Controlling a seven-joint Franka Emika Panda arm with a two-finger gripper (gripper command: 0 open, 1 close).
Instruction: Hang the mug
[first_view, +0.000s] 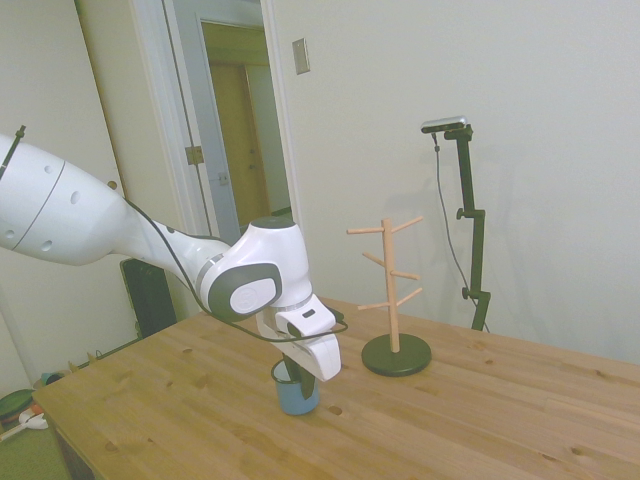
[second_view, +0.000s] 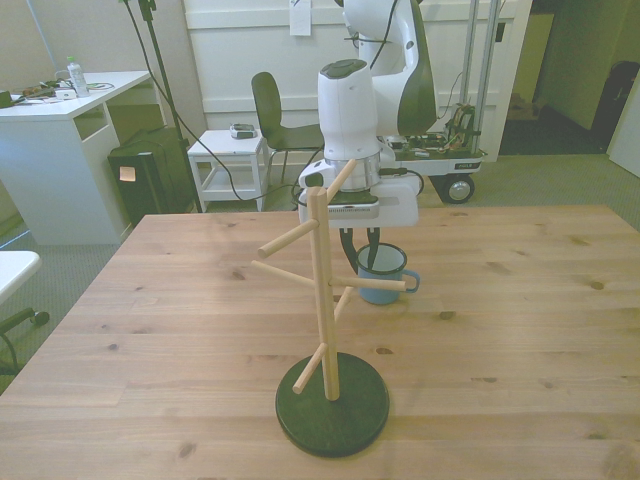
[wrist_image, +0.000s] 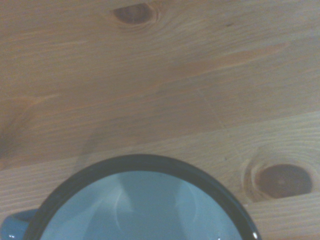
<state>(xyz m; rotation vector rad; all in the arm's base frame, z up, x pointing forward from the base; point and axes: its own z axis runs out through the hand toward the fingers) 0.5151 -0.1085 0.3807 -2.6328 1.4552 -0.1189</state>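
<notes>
The light-blue mug (second_view: 385, 283) stands upright on the wooden table (second_view: 520, 330), its handle toward the front view's right. My gripper (second_view: 359, 250) is down over the mug's rim, mostly closed. One dark finger reaches inside the mug and the other hangs outside its wall on the front view's left. In the side view the white hand is just above the mug (first_view: 298, 396), and the dark fingers show below it. The wrist view shows the mug's dark rim (wrist_image: 140, 162) and white inside from close above.
A wooden mug tree (second_view: 320, 290) with several pegs stands on a dark round base (second_view: 332, 408), nearer the camera than the mug in the front view. In the side view the mug tree (first_view: 392, 295) is to the mug's right.
</notes>
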